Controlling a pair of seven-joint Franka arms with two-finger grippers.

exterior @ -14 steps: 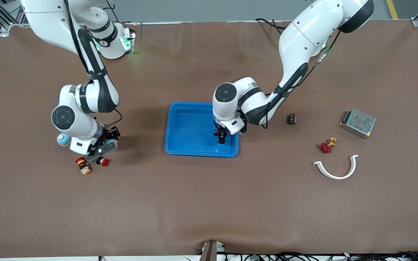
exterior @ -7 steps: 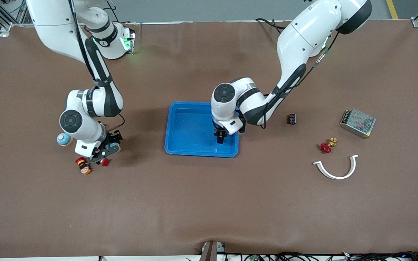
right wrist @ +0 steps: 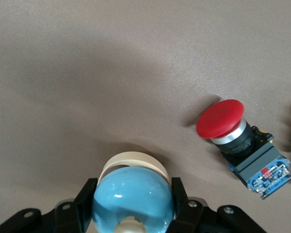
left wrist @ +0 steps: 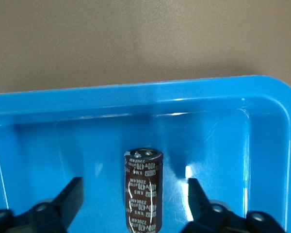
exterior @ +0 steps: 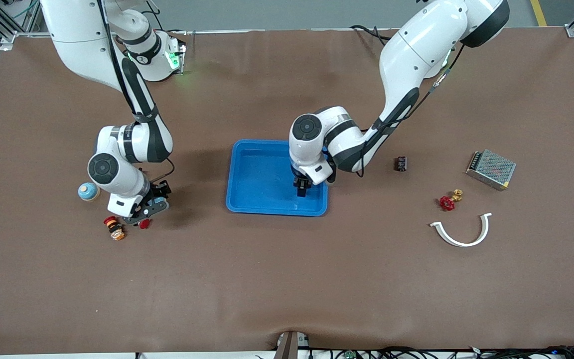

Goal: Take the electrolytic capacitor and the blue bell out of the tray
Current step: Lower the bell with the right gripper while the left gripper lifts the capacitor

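A dark brown capacitor [left wrist: 143, 189] lies on the floor of the blue tray [exterior: 259, 174], between the fingers of my left gripper [left wrist: 135, 204]. That gripper is open, with a gap on each side of the capacitor. In the front view the left gripper [exterior: 303, 191] hangs low over the tray's end toward the left arm. My right gripper [right wrist: 132, 194] is shut on a light blue bell [right wrist: 133, 199] with a cream knob. It holds the bell just above the table beside a red push button [right wrist: 223, 121]. In the front view the right gripper [exterior: 143, 211] is near the right arm's end.
A second blue bell [exterior: 87, 191] and an orange-red button [exterior: 114, 228] lie near the right gripper. Toward the left arm's end are a small black part [exterior: 401, 163], a metal mesh box [exterior: 491, 168], a red valve [exterior: 447, 201] and a white curved strip [exterior: 461, 232].
The right arm has moved down a little toward the table with the bell in its grip. The left arm has stayed over the tray with the capacitor between its fingers.
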